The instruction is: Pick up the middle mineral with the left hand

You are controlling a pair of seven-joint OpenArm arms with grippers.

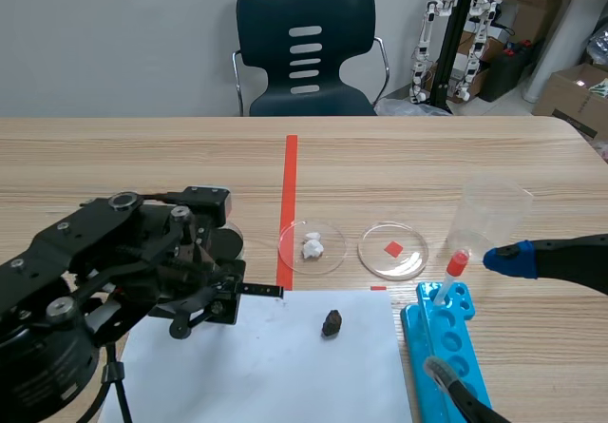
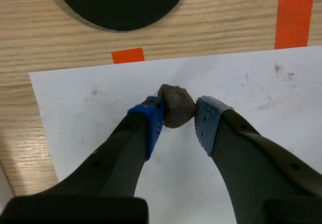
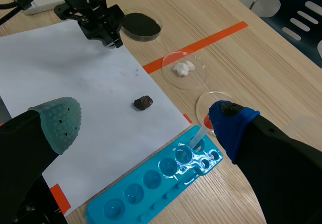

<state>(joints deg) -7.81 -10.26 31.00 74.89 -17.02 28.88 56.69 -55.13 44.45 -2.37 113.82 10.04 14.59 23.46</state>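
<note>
Between the left arm's jaws, over the white paper sheet (image 2: 251, 83), a brown mineral (image 2: 176, 107) was clamped by its opposite flanks against the blue pads (image 2: 151, 126). It looked hard, rough and light: unlikely to crush, but liable to twist on uneven faces, so the broadest sides seemed safest. Farther along the sheet lay another dark mineral (image 1: 332, 323). Off the sheet's far side, the right arm's jaws gaped wide, empty.

Bare paper (image 1: 275, 375) lies between the left tool (image 2: 177, 118) and the dark mineral (image 1: 332, 324).
</note>
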